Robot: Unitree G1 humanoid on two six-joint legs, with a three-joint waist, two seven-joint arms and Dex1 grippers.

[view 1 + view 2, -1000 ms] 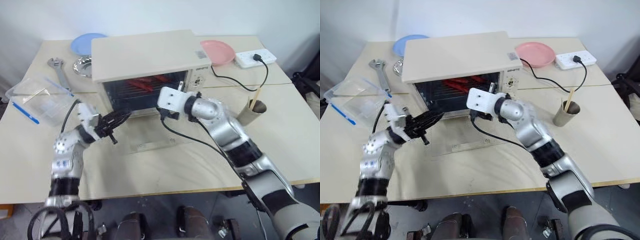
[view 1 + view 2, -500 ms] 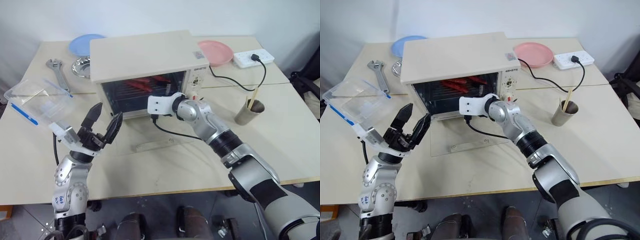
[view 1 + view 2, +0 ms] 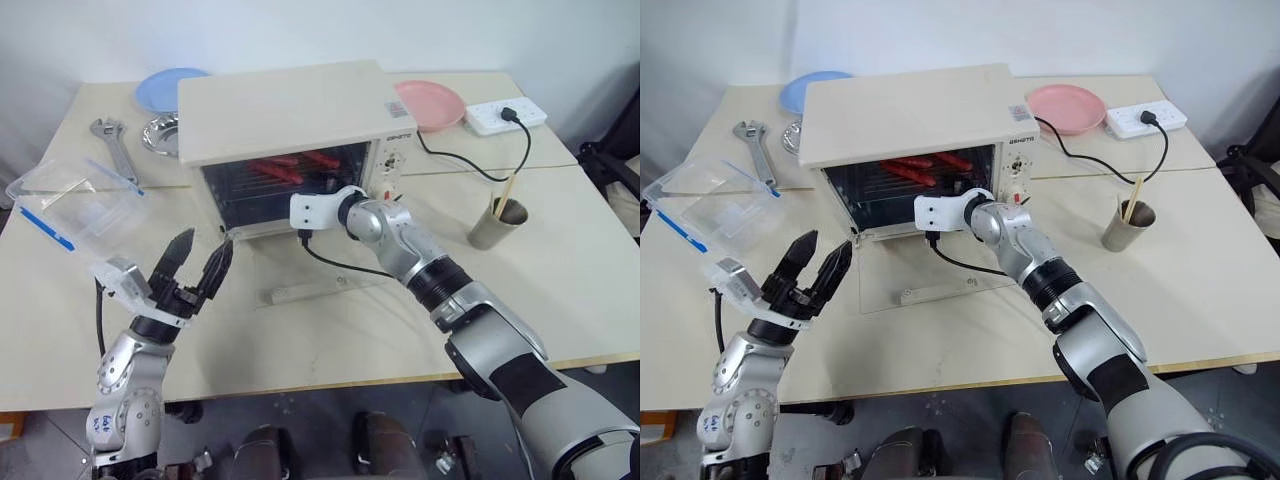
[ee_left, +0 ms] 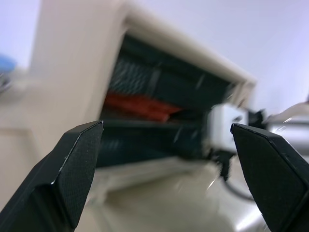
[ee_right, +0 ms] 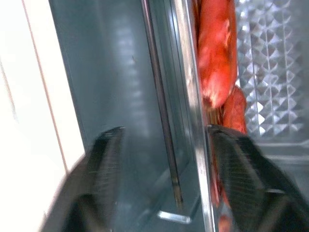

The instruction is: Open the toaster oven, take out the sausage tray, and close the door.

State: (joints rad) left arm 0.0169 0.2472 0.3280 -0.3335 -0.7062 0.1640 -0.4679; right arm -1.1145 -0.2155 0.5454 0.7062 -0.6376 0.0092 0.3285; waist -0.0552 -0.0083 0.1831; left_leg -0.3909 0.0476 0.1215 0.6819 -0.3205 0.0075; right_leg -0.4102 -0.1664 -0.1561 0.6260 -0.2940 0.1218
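Pale tabletop fills the head views, with a white wall behind it. On it stands the toaster oven, its glass door dropped flat onto the table in front. Inside the open cavity lies the sausage tray, red sausages showing on its rack. The right gripper reaches to the oven's mouth at the lower front edge, its wrist block just beside the control panel; from here its fingers are hidden. The left gripper hangs near the door's left corner, apart from it, its black fingers spread wide and holding nothing. Around the oven sit a blue plate, a steel dish, a wrench, a clear plastic box, a pink plate, a power strip with the black cord plugged in, and a cup with a stick in it.

Left wrist view — two black fingers stand far apart, framing the blurred open oven with the red sausages deep inside.

Right wrist view — the fingers straddle the tray's shiny metal edge, one on each side, partly open; whether they press it I cannot tell. Sausages lie just past that edge.
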